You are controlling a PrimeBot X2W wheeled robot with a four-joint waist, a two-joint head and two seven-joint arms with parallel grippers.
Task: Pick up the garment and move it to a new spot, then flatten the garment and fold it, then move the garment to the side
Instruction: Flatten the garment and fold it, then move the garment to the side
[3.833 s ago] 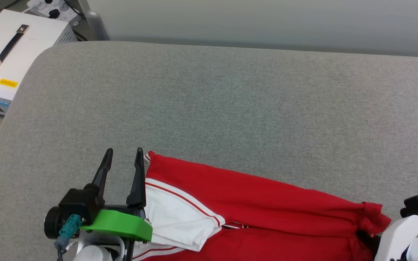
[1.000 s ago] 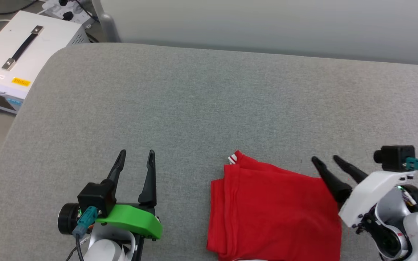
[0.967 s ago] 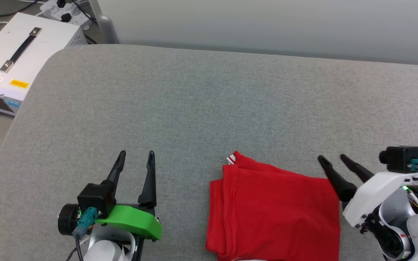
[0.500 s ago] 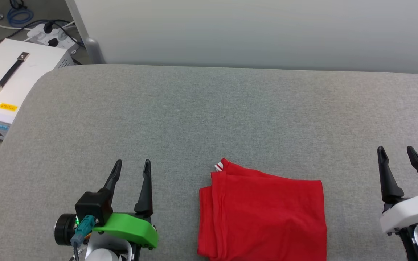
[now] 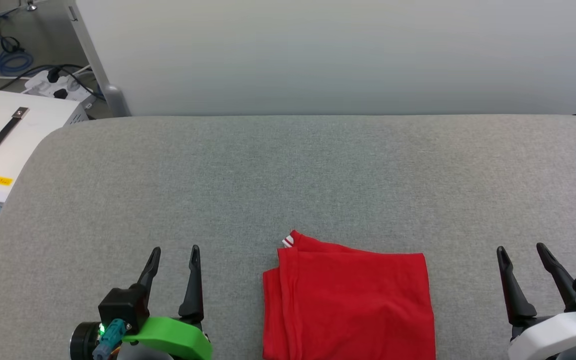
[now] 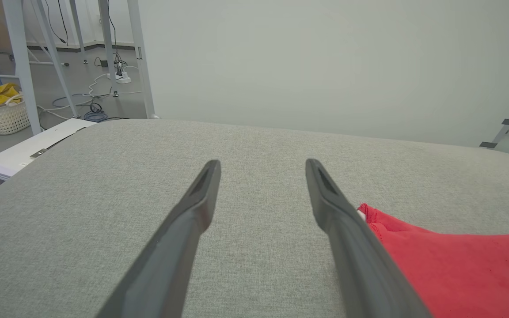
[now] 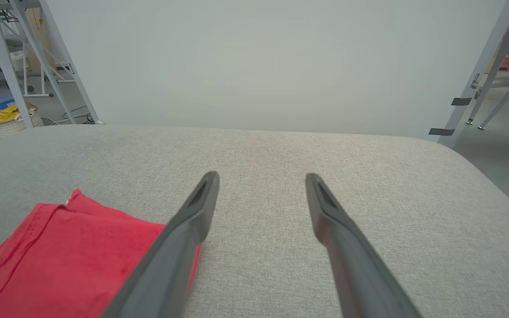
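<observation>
Between 2 grippers [image 5: 176,248] [image 5: 520,247]: 1 garment [image 5: 348,305].

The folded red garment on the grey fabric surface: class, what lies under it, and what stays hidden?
The folded red garment rests flat on the grey fabric-covered surface. A red-and-white striped trim peeks out at its far left corner. Its inner layers are covered.

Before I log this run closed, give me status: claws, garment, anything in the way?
Left claw open, empty. Right claw open, empty. Garment folded, plain red up, flat on grey cushion between claws, touching neither. No obstruction seen.
</observation>
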